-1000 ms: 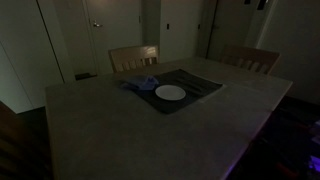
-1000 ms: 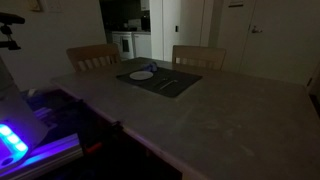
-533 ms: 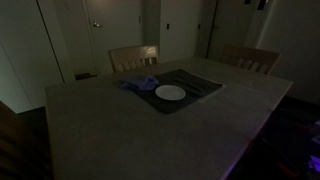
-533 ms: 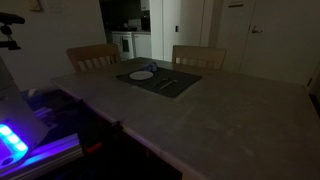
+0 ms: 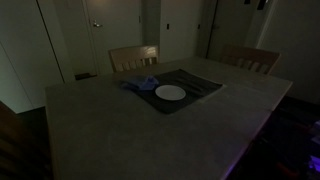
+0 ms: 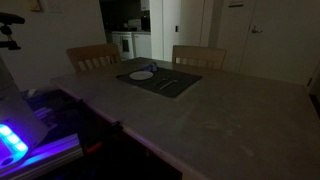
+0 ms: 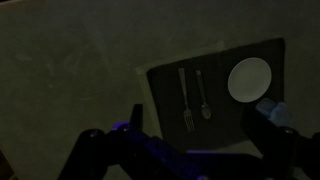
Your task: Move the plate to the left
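The small white plate [image 5: 171, 93] lies on a dark rectangular mat [image 5: 198, 87] on the far half of the table; the plate [image 6: 142, 74] shows in both exterior views. In the wrist view the plate [image 7: 249, 79] sits at the mat's [image 7: 225, 125] upper right corner, with a bluish cloth [image 7: 272, 108] just below it. My gripper [image 7: 200, 118] hangs high above the mat, open, with nothing between its fingers. The arm's base shows at the left edge of the second exterior view.
A fork [image 7: 185, 100] and a spoon [image 7: 203, 97] lie side by side on the mat, right of the plate. Two wooden chairs [image 5: 133, 57] [image 5: 255, 58] stand behind the large pale table [image 5: 110, 130]. The room is very dark.
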`<state>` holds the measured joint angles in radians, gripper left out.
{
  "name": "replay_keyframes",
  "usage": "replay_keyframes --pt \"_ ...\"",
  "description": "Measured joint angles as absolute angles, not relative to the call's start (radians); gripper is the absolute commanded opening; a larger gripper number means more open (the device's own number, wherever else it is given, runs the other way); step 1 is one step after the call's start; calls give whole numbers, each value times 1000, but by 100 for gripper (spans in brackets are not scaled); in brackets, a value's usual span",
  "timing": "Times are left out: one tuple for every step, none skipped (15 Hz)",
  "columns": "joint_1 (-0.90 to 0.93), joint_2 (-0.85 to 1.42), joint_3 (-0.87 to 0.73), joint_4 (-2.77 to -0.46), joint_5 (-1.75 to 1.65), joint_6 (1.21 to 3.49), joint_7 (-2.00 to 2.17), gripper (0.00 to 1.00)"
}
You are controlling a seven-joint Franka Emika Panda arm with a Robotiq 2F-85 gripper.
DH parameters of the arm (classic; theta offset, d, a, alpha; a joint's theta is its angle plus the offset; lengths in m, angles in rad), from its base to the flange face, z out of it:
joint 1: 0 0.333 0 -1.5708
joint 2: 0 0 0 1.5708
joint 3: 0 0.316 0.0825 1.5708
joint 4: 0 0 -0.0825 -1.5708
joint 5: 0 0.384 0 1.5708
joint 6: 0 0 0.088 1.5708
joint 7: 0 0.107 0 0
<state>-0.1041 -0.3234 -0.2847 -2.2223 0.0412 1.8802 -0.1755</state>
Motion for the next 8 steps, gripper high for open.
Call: replay_keyframes --pt "-104 -323 -282 -2222 40 1880 -176 100" --pt "-105 -323 -278 -2222 35 1879 -175 100" --pt "-105 -323 -274 -2222 29 1879 -175 100" --pt "-105 -323 -270 -2222 25 1879 -175 100" --pt "-105 -323 -266 -2222 22 1879 -175 100" --pt "-105 -323 -263 -2222 18 1879 -175 100" --pt "-105 -323 -260 -2222 13 1879 -175 100" --pt "-105 -323 -257 -2222 8 1879 -175 100"
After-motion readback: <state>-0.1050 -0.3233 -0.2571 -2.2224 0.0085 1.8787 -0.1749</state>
